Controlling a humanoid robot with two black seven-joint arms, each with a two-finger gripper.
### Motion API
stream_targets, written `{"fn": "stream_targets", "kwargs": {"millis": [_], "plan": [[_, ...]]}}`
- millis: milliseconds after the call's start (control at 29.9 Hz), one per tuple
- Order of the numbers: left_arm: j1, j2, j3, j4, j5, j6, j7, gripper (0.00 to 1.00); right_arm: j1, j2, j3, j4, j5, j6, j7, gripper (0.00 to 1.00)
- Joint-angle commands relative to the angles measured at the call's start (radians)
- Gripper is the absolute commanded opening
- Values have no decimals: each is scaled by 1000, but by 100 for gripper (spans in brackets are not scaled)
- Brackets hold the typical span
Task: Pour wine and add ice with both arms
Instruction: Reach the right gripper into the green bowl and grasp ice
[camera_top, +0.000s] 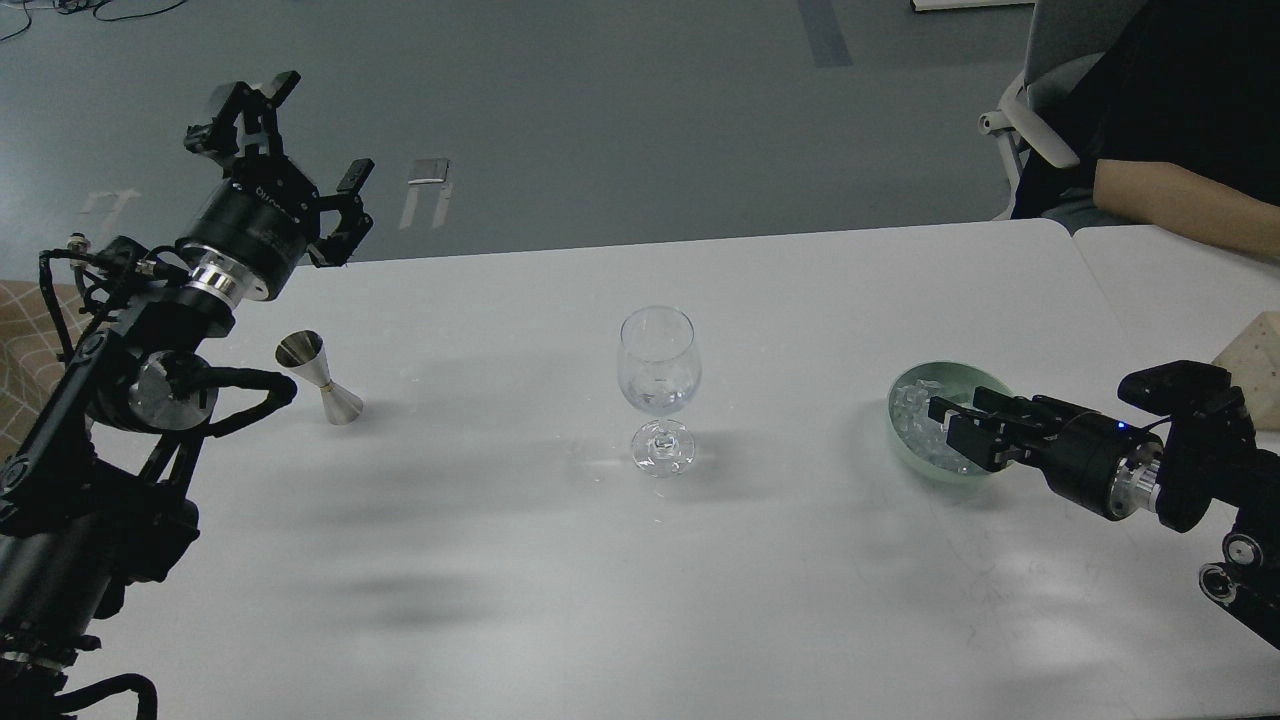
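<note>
White table (520, 560): jigger (320, 378), wineglass (658, 390), bowl (905, 445).

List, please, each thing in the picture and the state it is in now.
Wine glass: upright, a little clear liquid inside.
Measuring cup: upright, untouched.
Bowl: holds ice.
Left gripper: open, raised, empty.
Right gripper: fingers apart, in the bowl over the ice.

Small clear glassy ice cubes (915, 420) with whitish glints lie heaped in a pale green bowl (905, 385) at the table's right side. The right black two-finger gripper (950, 425) reaches in among them, fingers parted. The left black two-finger gripper (290, 150) hangs raised, fingers spread wide, above the table's far left edge.
</note>
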Motion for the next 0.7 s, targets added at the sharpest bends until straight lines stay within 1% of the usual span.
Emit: {"fn": "stream_targets", "kwargs": {"millis": [0,134,167,234,669], "plan": [[0,-1,0,-1,1,0,0,98,17,0,0,0,0,15,-3,63],[0,0,0,-4,3,0,0,98,23,0,0,-1,2,29,-7,62],[0,0,0,-6,3,0,0,98,26,0,0,-1,0,36,-7,60],[0,0,0,-7,3,0,0,98,31,0,0,-1,0,47,-7,57],[0,-6,0,-7,5,0,0,98,42,-2,0,0,3,116,-11,57]]}}
